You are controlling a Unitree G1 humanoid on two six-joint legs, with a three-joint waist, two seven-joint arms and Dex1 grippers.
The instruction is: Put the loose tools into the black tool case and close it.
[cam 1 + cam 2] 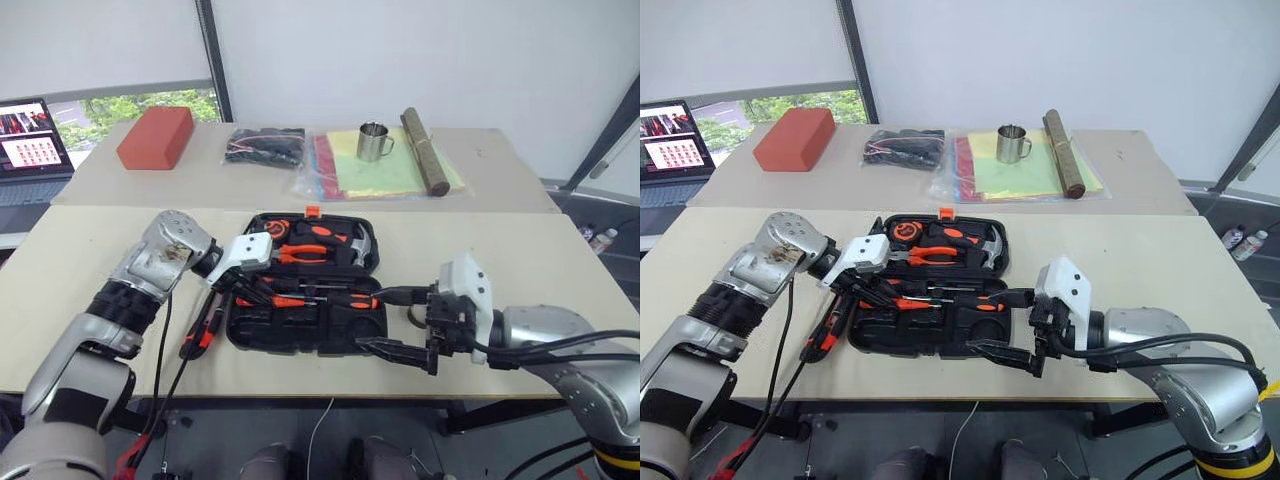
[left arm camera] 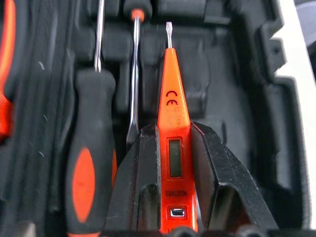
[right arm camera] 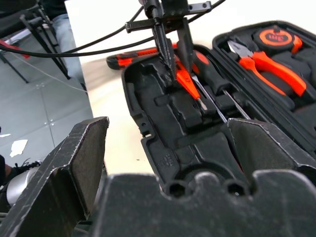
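Black moulded plastic is lying open near the table's point(image 1: 90, 300) front edge — the black tool case point(image 1: 345, 338), its orange latch facing the far edge. The right gripper point(image 1: 405, 322) is hovering at the case's front right corner with its fingers spread wide, gripping nothing. The left gripper point(image 2: 167, 163) is reaching into the case's left part, its fingers pinched onto the orange tester pen point(image 2: 171, 106), beside two screwdrivers point(image 2: 89, 163) sitting in their recesses. A utility knife point(image 1: 197, 332) is lying on the table by the case's left side. Farther back, a metal cup point(image 1: 373, 141) and a red block point(image 1: 155, 137) are resting toward the far edge.
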